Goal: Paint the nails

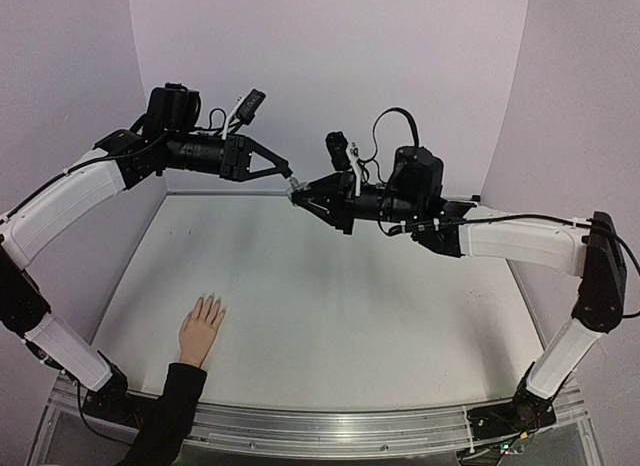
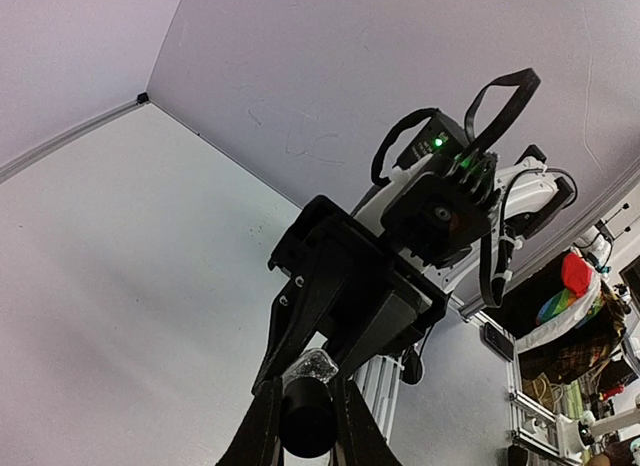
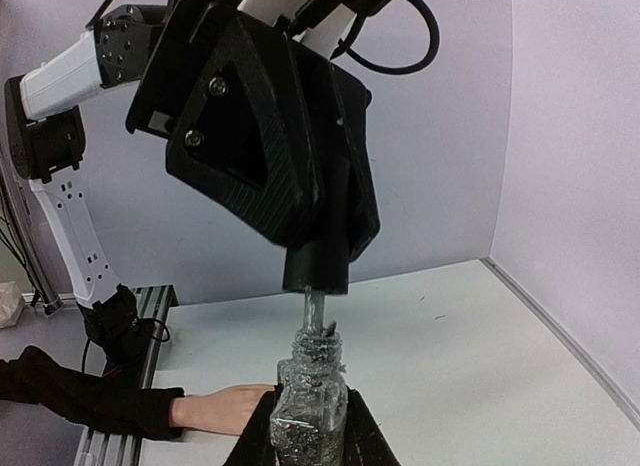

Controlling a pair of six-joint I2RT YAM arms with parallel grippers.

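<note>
The pale peach hand [image 1: 201, 329] with a black sleeve [image 1: 170, 411] lies flat on the table's near left; its nails [image 1: 212, 302] are tiny and point away. It also shows in the right wrist view [image 3: 225, 406]. High above the table's back middle, my right gripper [image 1: 298, 196] is shut on a clear glitter-filled bottle [image 3: 310, 406]. My left gripper [image 1: 288, 172] is shut on the bottle's black cap [image 3: 316, 261], whose brush stem [image 3: 315, 311] reaches into the open bottle neck. In the left wrist view the cap [image 2: 307, 418] sits between my fingers, the bottle [image 2: 318, 366] just beyond.
The white table [image 1: 340, 306] has pale walls at the back and sides. An aluminium rail [image 1: 330, 431] runs along the near edge between the arm bases. Shelving with clutter [image 2: 570, 326] stands off the table.
</note>
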